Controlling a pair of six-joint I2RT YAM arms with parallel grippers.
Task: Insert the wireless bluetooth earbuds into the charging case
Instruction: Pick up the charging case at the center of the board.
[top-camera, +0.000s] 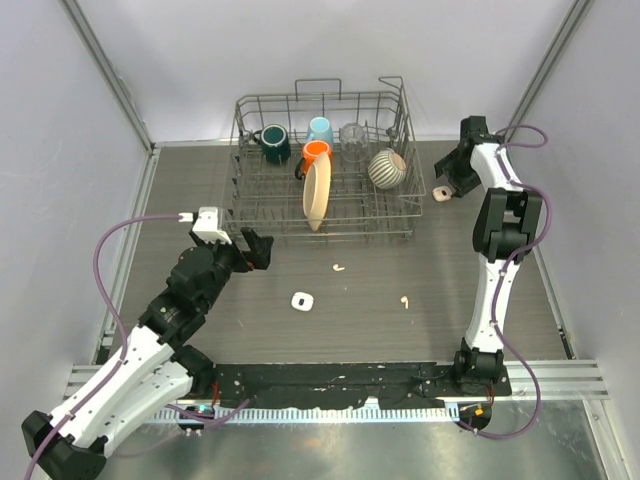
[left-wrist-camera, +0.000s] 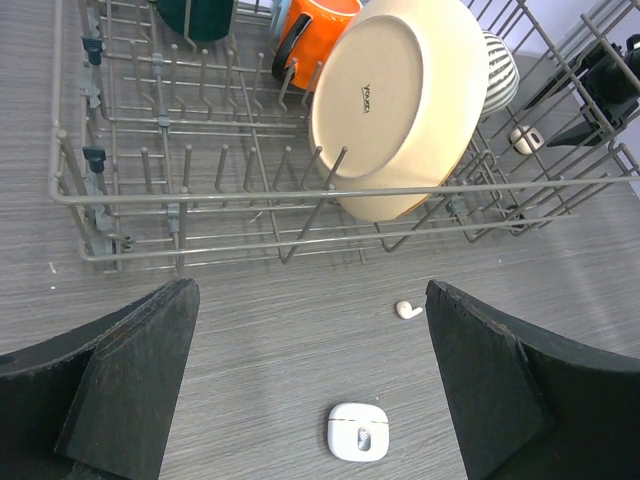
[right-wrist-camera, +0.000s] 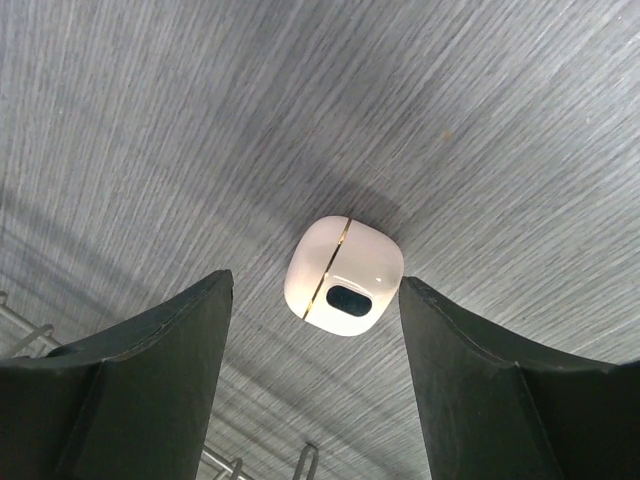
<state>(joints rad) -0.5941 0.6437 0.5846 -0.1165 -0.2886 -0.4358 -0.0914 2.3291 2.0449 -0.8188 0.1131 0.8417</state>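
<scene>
The white charging case (top-camera: 302, 300) lies shut on the dark wood-grain table, in front of the rack. In the left wrist view the charging case (left-wrist-camera: 358, 431) sits low between my wide-open left fingers. My left gripper (top-camera: 255, 250) (left-wrist-camera: 310, 296) hovers to the case's upper left, holding nothing. One earbud (top-camera: 337, 267) (left-wrist-camera: 408, 310) lies near the rack. Another earbud (top-camera: 405, 300) lies further right. My right gripper (top-camera: 452, 186) (right-wrist-camera: 315, 285) is open at the far right, its jaws either side of a beige-tinted twin case (top-camera: 440, 194) (right-wrist-camera: 345, 275), which rests on the table.
A wire dish rack (top-camera: 325, 165) (left-wrist-camera: 200, 190) stands at the back middle, holding a tilted cream plate (top-camera: 316, 195) (left-wrist-camera: 400, 100), mugs and a striped bowl (top-camera: 387, 168). A rack wire (right-wrist-camera: 310, 460) shows just below the right jaws. White walls enclose the table.
</scene>
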